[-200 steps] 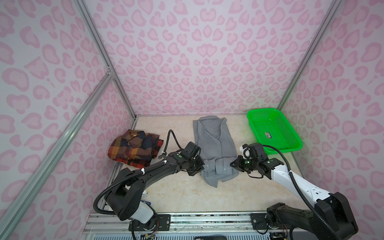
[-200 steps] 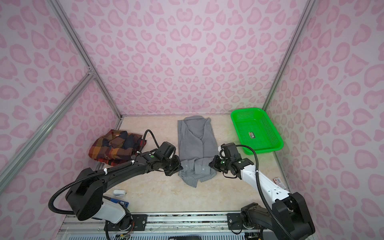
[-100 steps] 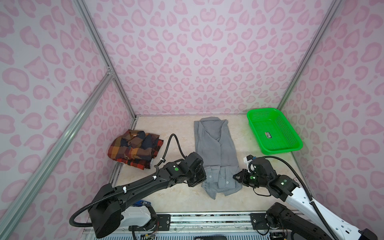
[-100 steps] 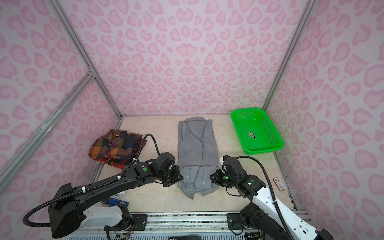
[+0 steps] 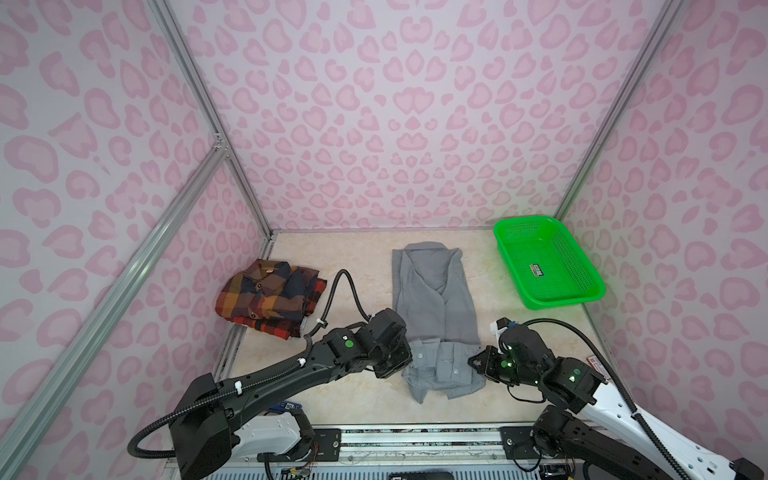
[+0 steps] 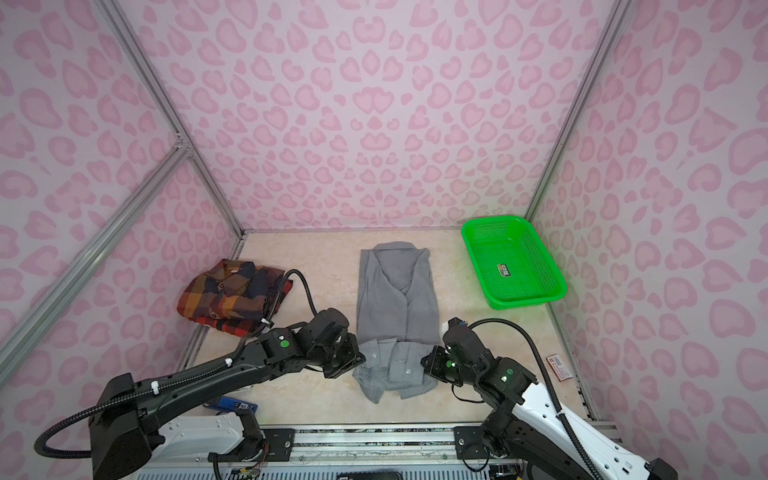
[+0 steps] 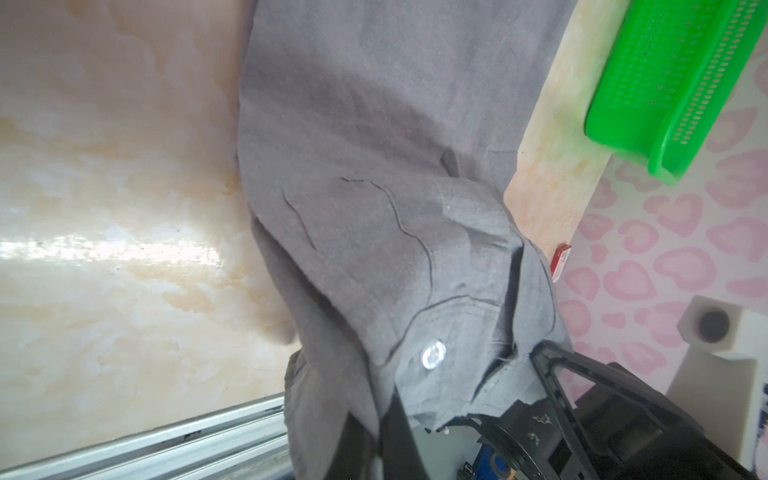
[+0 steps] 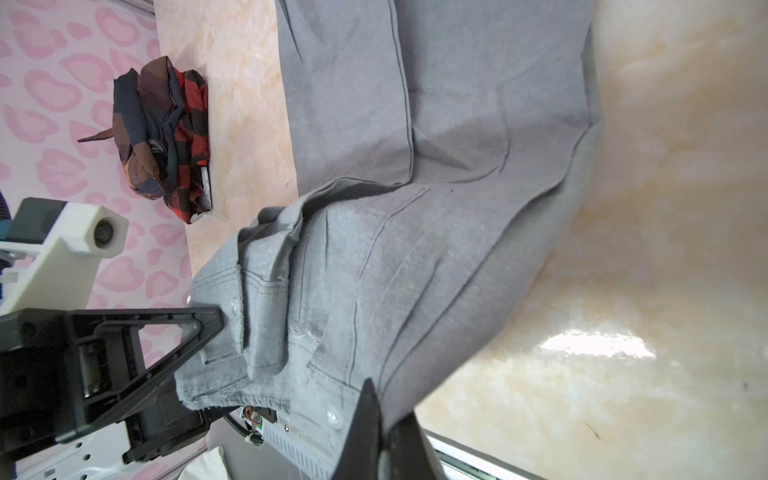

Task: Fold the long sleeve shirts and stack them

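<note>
The gray shirt (image 5: pixel 432 291) (image 6: pixel 395 291) lies lengthwise mid-table, collar toward the back wall, sleeves folded in, cuffs over its near end. My left gripper (image 5: pixel 409 361) (image 6: pixel 361 359) is shut on the near left corner of that end. My right gripper (image 5: pixel 473 363) (image 6: pixel 426 361) is shut on the near right corner. Each wrist view shows gray cloth (image 7: pixel 374 187) (image 8: pixel 415 208) pinched between closed jaws at the left gripper (image 7: pixel 376 440) and the right gripper (image 8: pixel 384 440), held well above the table. The plaid shirt (image 5: pixel 270 297) (image 6: pixel 232 295) (image 8: pixel 162 133) sits folded at the left wall.
A green mesh basket (image 5: pixel 548 262) (image 6: pixel 515 262) (image 7: pixel 665 83) stands at the back right corner. A small red-and-white card (image 5: pixel 598 365) (image 6: pixel 559 368) lies by the right wall. A blue object (image 6: pixel 232 405) lies near the left arm's base. A metal rail runs along the front edge.
Both grippers moved toward the front edge, still shut on the gray shirt's near end. The shirt has been drawn longer toward the front.
</note>
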